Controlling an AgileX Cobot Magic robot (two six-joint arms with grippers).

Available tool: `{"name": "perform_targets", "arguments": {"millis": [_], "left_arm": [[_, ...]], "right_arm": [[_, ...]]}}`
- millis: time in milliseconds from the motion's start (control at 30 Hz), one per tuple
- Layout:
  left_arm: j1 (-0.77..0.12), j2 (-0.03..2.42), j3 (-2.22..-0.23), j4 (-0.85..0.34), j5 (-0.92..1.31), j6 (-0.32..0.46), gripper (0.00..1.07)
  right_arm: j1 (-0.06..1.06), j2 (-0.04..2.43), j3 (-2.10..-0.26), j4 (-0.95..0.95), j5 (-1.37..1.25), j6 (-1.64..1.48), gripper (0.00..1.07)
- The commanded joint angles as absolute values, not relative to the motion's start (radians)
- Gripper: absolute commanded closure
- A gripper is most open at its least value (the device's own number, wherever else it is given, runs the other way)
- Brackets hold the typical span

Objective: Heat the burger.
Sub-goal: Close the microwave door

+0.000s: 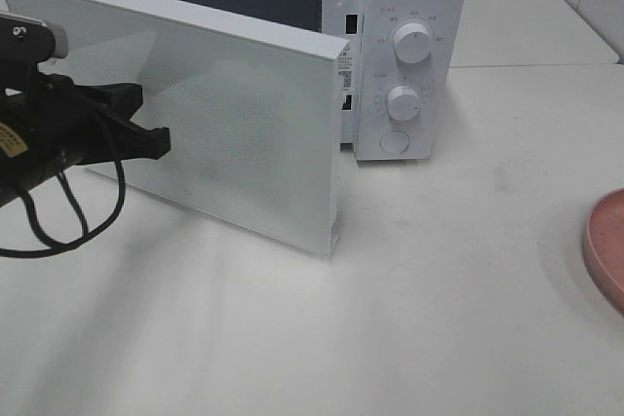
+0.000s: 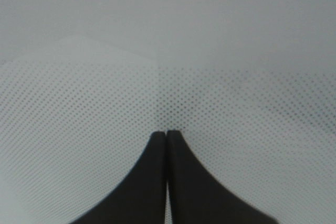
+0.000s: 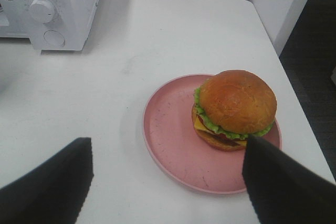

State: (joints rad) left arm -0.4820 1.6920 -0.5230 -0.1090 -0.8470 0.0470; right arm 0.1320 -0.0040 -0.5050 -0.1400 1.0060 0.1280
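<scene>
The burger (image 3: 236,103), with a golden-brown bun, green lettuce and yellow cheese, sits on the right side of a round pink plate (image 3: 168,129). My right gripper (image 3: 168,150) hovers open over the plate, holding nothing, one dark finger (image 3: 278,182) close beside the burger. The exterior view shows only the plate's rim (image 1: 606,245) at the right edge; the burger and right gripper are out of it. The white microwave (image 1: 409,56) stands at the back with its door (image 1: 224,124) swung part open. My left gripper (image 1: 161,140) is shut, its tips (image 2: 167,134) against the door's dotted window (image 2: 157,51).
The microwave's two knobs (image 1: 412,43) and round button face the front. The left arm's black cable (image 1: 58,231) loops down onto the white table (image 1: 439,319). The table's right edge runs just beyond the plate (image 3: 294,103).
</scene>
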Motion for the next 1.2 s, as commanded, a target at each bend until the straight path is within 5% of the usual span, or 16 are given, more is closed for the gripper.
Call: {"name": "perform_targets", "arguments": {"millis": [33,500,1033,1200], "left_arm": [[-0.501,1.714,-0.563,-0.145,-0.856,0.048,1.07],[-0.592,1.853,-0.776,-0.298,-0.844,0.134,1.07],[-0.605,1.973,-0.981,-0.386,-0.757,0.139,1.07],[-0.605,2.001,-1.053,-0.471,-0.727,0.222,1.07]], "right_arm": [[0.129,-0.035,-0.503,-0.143,0.996,0.119,0.32],[0.129,-0.035,-0.503,-0.143,0.996,0.119,0.32],[0.129,-0.035,-0.503,-0.143,0.996,0.120,0.32],[0.129,-0.035,-0.503,-0.143,0.996,0.120,0.32]]}}
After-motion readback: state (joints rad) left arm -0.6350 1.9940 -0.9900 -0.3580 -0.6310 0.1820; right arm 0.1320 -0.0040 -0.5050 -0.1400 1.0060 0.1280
